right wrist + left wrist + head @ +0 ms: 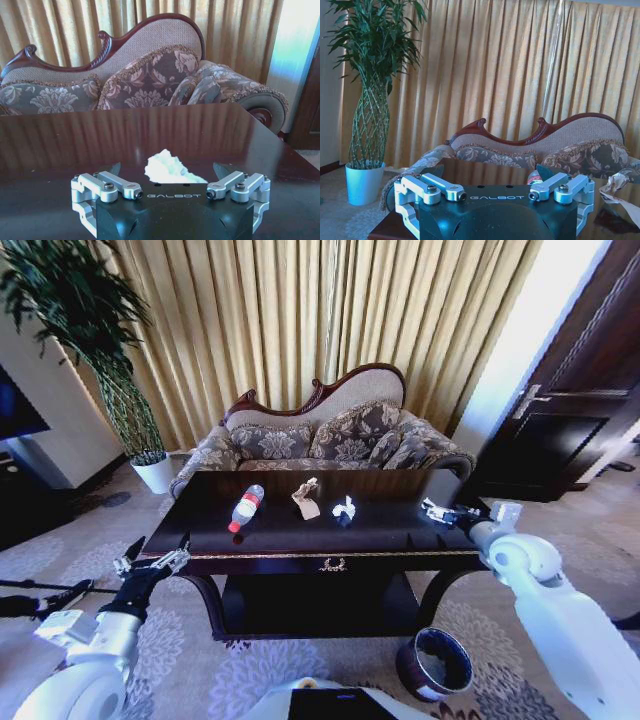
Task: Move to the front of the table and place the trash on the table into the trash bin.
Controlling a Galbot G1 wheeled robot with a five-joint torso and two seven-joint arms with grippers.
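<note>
the worktop [400, 535] stands in front of the sofa [320, 435]. on it, toward the left edge, lies the bottle [246, 508]; the crumpled paper [306, 498] sits near the middle, and a small wrapper [344, 508] just right of that. the right end effector [437, 511] hovers over the right edge. the left end effector [152, 558] hangs beside the front left corner, off the worktop. the trash bin [436, 664] stands on the floor below the front right corner. a potted plant [105, 360] stands behind the left edge, left of the sofa.
</note>
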